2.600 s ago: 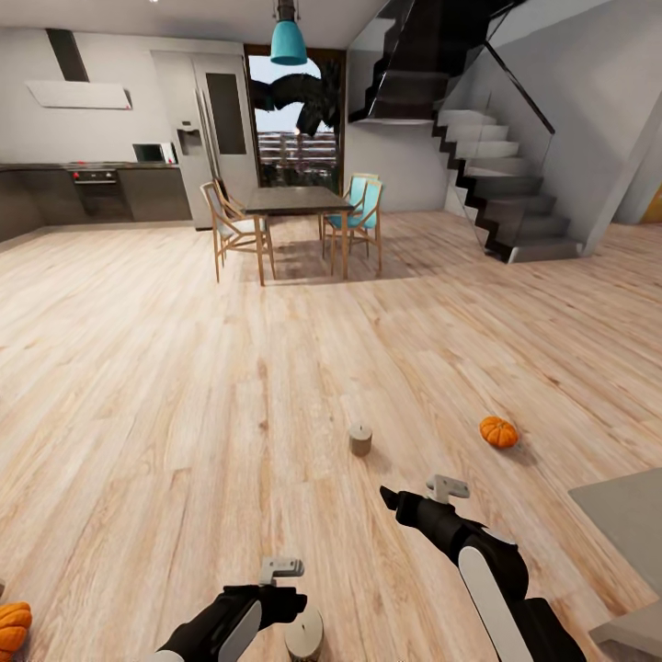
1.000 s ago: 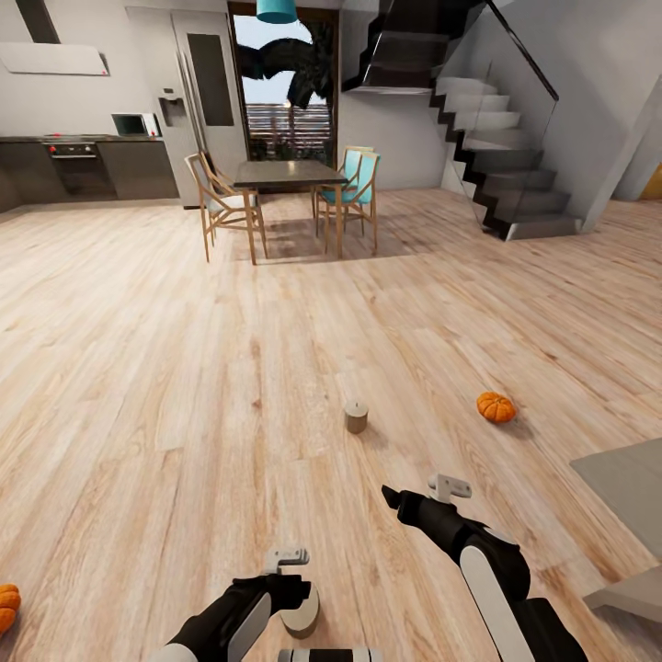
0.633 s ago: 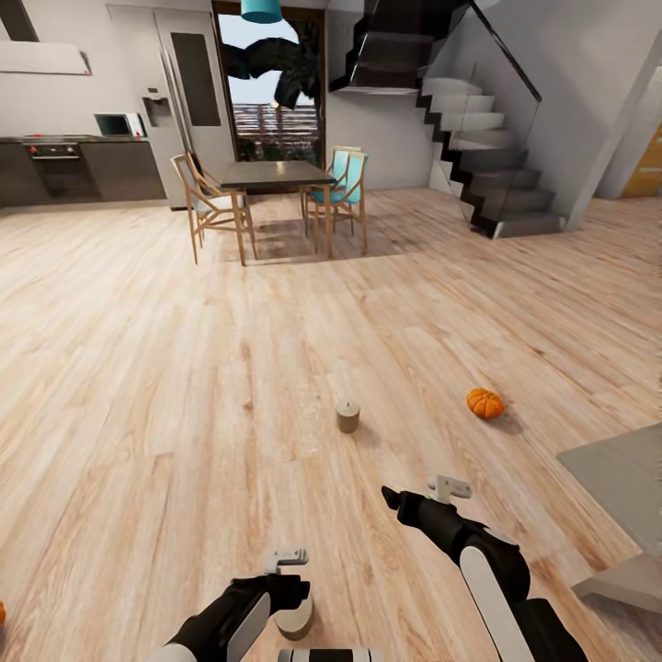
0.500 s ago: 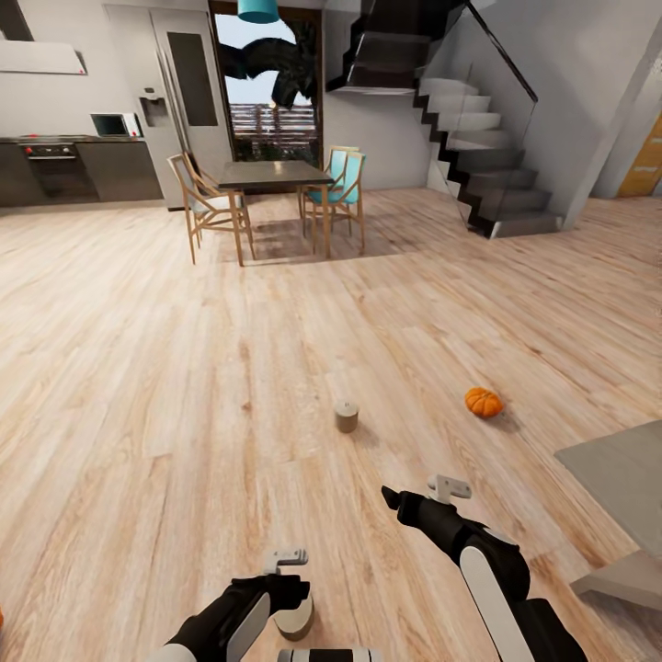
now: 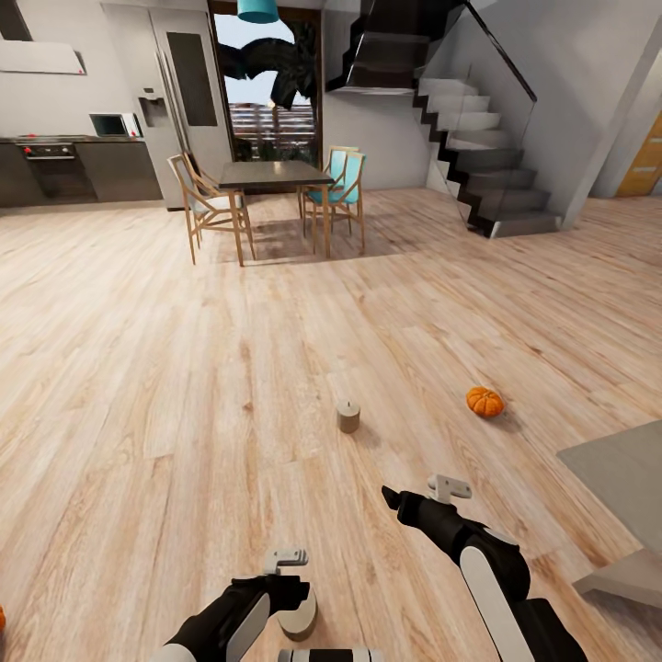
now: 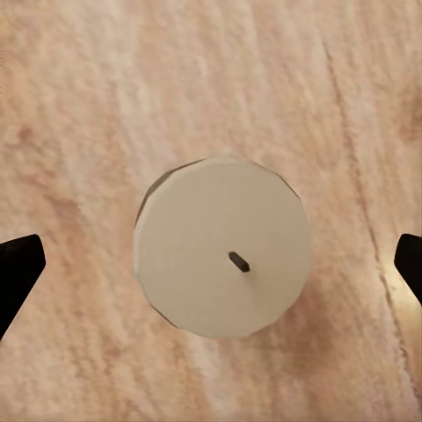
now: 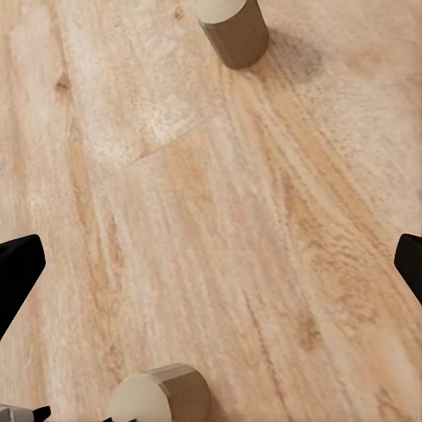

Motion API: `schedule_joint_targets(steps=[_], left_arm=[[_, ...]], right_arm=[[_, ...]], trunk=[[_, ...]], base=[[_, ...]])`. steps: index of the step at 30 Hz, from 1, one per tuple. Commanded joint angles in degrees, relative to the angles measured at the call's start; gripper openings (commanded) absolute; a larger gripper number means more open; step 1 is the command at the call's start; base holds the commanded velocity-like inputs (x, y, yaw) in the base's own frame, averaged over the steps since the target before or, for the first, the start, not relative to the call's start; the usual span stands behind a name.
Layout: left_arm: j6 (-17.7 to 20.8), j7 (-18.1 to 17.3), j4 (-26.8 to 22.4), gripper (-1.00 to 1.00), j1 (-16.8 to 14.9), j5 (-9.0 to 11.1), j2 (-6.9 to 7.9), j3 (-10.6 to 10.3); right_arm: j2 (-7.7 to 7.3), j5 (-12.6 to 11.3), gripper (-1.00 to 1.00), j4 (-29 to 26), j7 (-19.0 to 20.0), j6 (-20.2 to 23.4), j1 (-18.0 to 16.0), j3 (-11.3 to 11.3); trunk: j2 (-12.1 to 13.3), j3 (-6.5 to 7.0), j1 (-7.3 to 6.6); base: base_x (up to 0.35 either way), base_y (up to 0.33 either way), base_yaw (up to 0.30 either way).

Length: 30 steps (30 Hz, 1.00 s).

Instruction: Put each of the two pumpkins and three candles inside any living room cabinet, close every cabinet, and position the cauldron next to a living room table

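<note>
On the plank floor, both jaws gape wide; one candle lies between the left's.

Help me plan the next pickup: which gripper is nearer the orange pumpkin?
Right. The right gripper is nearer, short of the pumpkin and to its left; the left gripper hangs farther back over a candle.

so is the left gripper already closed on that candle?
No. The left gripper hangs open above the candle, fingertips well clear of its sides.

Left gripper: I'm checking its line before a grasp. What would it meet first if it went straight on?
Probably the candle top: it sits centred between the open left gripper fingertips, upright on the floor.
</note>
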Motion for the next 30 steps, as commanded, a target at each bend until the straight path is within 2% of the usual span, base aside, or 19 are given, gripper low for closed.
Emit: schedule_joint_targets(steps=[1,21,30], left_arm=[[0.2,0.5,-0.1,1.00,0.0,0.6,0.06,-0.5],[0.2,0.5,-0.1,1.00,0.0,0.6,0.06,-0.5],[0.2,0.5,-0.1,1.00,0.0,0.6,0.06,-0.5]], right_arm=[[-0.02,-0.6,1.00,-0.1,-0.5,0.1,0.0,0.0],[-0.02,-0.6,1.00,0.0,-0.5,0.1,0.0,0.0],[-0.02,-0.6,1.00,0.0,-0.5,0.1,0.0,0.0]], trunk=[[0.0,-0.05,-0.01],[0.0,0.04,-0.01],[0.0,0.33,-0.01]], base=[[0.000,0.000,0.000],[0.000,0.016,-0.042],[-0.020,0.017,-0.132]])
